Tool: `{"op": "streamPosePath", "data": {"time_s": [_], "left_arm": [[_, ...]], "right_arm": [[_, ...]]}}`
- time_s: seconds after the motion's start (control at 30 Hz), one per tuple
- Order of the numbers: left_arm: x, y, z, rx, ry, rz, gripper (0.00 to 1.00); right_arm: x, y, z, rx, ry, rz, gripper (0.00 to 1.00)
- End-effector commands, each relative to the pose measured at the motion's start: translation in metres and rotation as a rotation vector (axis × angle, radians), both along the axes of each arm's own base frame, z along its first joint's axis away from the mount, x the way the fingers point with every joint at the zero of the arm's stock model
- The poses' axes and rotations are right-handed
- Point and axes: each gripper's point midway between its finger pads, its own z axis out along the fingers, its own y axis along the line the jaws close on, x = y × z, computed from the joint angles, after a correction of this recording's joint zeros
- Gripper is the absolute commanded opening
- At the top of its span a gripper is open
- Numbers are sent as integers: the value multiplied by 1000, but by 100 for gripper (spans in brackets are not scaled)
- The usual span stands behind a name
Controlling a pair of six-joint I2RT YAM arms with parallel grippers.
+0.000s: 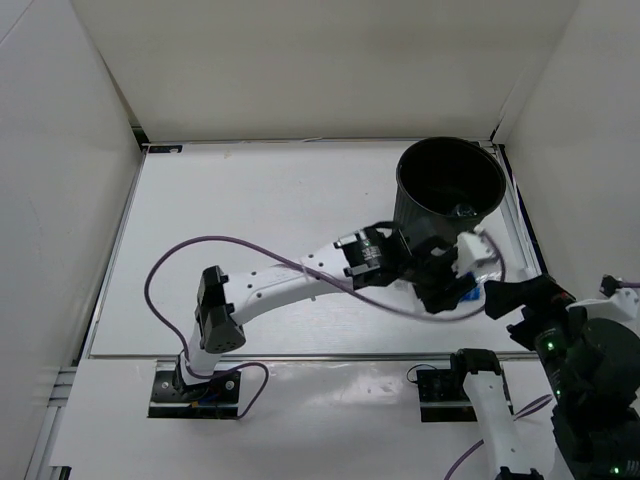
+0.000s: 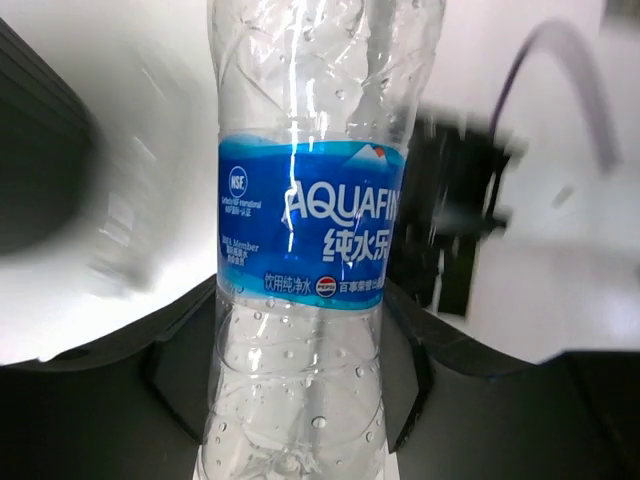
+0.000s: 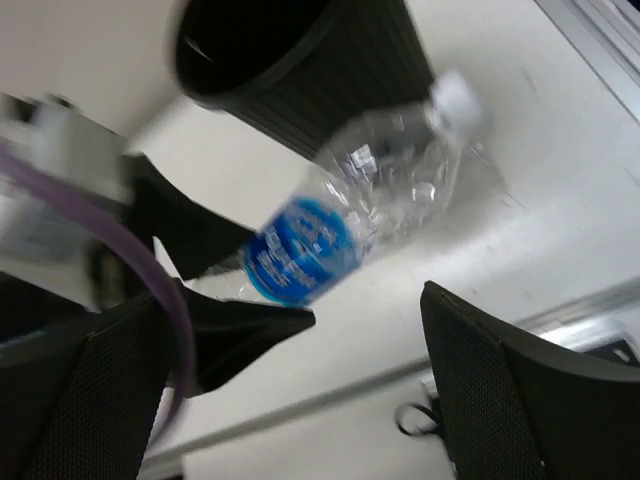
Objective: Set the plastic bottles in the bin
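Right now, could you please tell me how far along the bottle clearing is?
Done: a clear object glints inside the black bin, probably a bottle already dropped. In hand: the left gripper is shut on an Aquafina bottle beside the bin. Left: carry it over the rim and release; the right gripper hangs open, empty. No other bottle shows outside.

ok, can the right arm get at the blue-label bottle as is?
Probably only its cap end: the right gripper is open and facing the bottle, but the left gripper grips its lower half.
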Motion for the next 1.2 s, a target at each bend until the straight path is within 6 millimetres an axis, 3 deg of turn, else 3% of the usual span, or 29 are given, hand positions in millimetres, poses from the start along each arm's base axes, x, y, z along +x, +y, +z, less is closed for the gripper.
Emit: {"op": "streamPosePath", "data": {"time_s": [0.0, 0.03, 0.07, 0.13, 0.17, 0.2, 0.23, 0.33, 0.4, 0.43, 0.53, 0.6, 0.73, 0.83, 0.93, 1.17], "left_arm": [[18, 16, 142, -250, -161, 76, 49], [22, 9, 181, -354, -201, 87, 51], [31, 6, 203, -427, -231, 100, 51], [61, 6, 219, -502, -258, 169, 47], [74, 0, 241, -602, -291, 190, 47], [92, -1, 243, -622, -318, 216, 47], [107, -15, 244, -647, -346, 225, 47], [156, -27, 264, -752, -457, 284, 47], [183, -20, 272, -825, -433, 349, 48], [213, -13, 267, -863, -436, 401, 48], [246, 10, 278, -925, -398, 473, 48], [256, 15, 278, -936, -379, 486, 47], [279, 13, 257, -921, -356, 505, 47], [281, 3, 241, -913, -319, 488, 48], [277, -3, 238, -923, -289, 461, 51], [269, -9, 212, -872, -207, 430, 60]], "right_arm": [[-13, -28, 15, -16, -81, -170, 99], [-16, -34, 16, -26, -90, -201, 99], [-17, -39, 16, -37, -91, -230, 99], [-19, -52, 17, -70, -91, -287, 99], [-20, -54, 20, -72, -102, -296, 99], [-17, -54, 19, -74, -90, -296, 99], [-19, -53, 23, -80, -102, -284, 99], [-20, -48, 29, -62, -91, -259, 99], [-25, -46, 39, -42, -111, -253, 99], [-26, -46, 42, -42, -109, -253, 99], [-32, -39, 54, -14, -149, -226, 99], [-35, -36, 59, -6, -167, -207, 99], [-42, -24, 62, 19, -197, -141, 99], [-43, -17, 61, 50, -199, -114, 99], [-43, -17, 54, 58, -181, -117, 99], [-37, -13, 48, 81, -169, -106, 99]]}}
